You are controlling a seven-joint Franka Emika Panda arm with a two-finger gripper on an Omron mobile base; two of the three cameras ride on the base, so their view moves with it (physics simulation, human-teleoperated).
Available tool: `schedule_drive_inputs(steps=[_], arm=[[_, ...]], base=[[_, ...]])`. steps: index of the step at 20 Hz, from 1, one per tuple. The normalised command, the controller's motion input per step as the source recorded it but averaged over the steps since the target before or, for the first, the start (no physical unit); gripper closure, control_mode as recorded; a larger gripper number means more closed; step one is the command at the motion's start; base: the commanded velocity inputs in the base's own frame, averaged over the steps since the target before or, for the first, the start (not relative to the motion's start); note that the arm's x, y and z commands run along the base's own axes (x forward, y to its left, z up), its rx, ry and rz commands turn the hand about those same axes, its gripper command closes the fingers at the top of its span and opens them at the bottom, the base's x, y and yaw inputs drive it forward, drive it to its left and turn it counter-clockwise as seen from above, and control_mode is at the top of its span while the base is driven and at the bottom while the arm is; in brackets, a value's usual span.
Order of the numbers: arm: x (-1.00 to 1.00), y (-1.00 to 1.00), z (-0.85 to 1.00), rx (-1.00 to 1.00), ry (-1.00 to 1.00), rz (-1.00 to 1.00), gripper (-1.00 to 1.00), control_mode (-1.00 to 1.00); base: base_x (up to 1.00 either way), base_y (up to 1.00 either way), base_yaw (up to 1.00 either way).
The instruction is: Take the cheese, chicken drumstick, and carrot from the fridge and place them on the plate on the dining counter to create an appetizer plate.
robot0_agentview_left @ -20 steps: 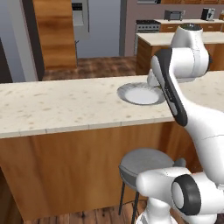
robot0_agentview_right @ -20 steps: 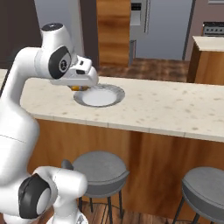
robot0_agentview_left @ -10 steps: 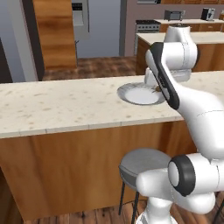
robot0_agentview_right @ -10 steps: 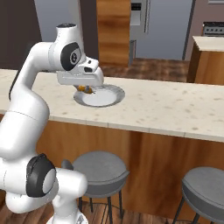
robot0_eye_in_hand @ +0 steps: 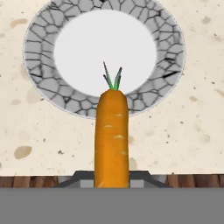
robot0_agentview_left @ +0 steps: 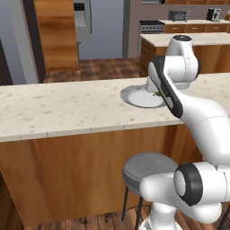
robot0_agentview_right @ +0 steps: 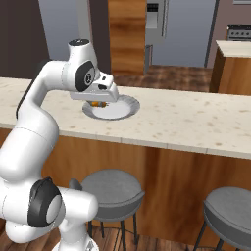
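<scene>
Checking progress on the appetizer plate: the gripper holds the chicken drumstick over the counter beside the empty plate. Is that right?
Not quite. The gripper holds the carrot, not the drumstick: the hand view shows a slim orange stick with a green top between the fingers. The rest stands: it hangs above the dining counter near the rim of the empty plate.

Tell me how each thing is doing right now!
carrot: held in the gripper, hanging over the plate's near rim, green top pointing at the plate
gripper: shut on the carrot
plate: flat on the counter, nothing on it
dining counter: holding the plate
</scene>
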Motion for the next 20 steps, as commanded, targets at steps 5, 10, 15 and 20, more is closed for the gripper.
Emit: schedule_drive_inputs(steps=[5, 10, 15, 20], arm=[[0.25, 0.01, -0.02, 0.02, -0.07, 0.0, 1.0, -1.0], [0.41, 0.0, -0.04, 0.0, 0.03, 0.0, 1.0, -1.0], [0.48, 0.0, -0.12, 0.0, 0.11, 0.0, 1.0, -1.0], [0.39, 0.0, -0.27, 0.0, 0.07, 0.0, 1.0, -1.0]], base=[[0.0, 0.0, 0.0], [0.0, 0.0, 0.0], [0.0, 0.0, 0.0], [0.0, 0.0, 0.0]])
